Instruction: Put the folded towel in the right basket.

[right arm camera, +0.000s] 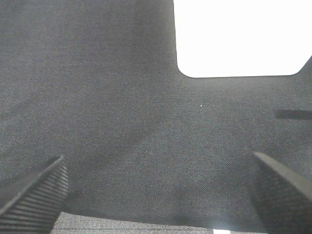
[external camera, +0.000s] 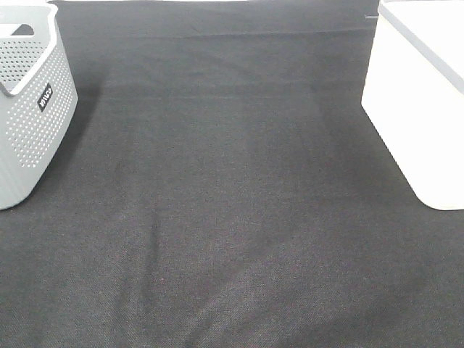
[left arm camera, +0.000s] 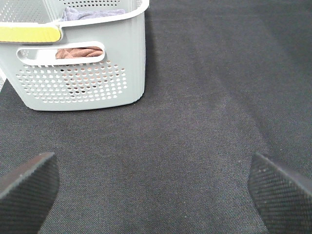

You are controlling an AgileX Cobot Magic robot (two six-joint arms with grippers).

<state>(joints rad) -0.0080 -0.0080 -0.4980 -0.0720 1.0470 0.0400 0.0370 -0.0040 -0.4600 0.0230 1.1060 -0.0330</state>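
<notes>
The right basket [external camera: 420, 109] is a plain white bin at the right edge of the exterior high view; it also shows as a white block in the right wrist view [right arm camera: 234, 34]. A grey perforated basket [external camera: 29, 109] stands at the left; in the left wrist view [left arm camera: 83, 73] folded towels lie inside it, a brown one [left arm camera: 78, 51] behind the handle slot and a blue-grey one [left arm camera: 92, 13] above. My left gripper [left arm camera: 156, 190] is open over bare cloth, short of the grey basket. My right gripper [right arm camera: 161, 195] is open over bare cloth near the white basket. Neither arm shows in the exterior high view.
A dark grey cloth [external camera: 232, 217] covers the whole table between the two baskets. A yellow-green strip [left arm camera: 29, 33] lies along the grey basket's rim. A cloth fold or edge shows in the right wrist view [right arm camera: 292, 114].
</notes>
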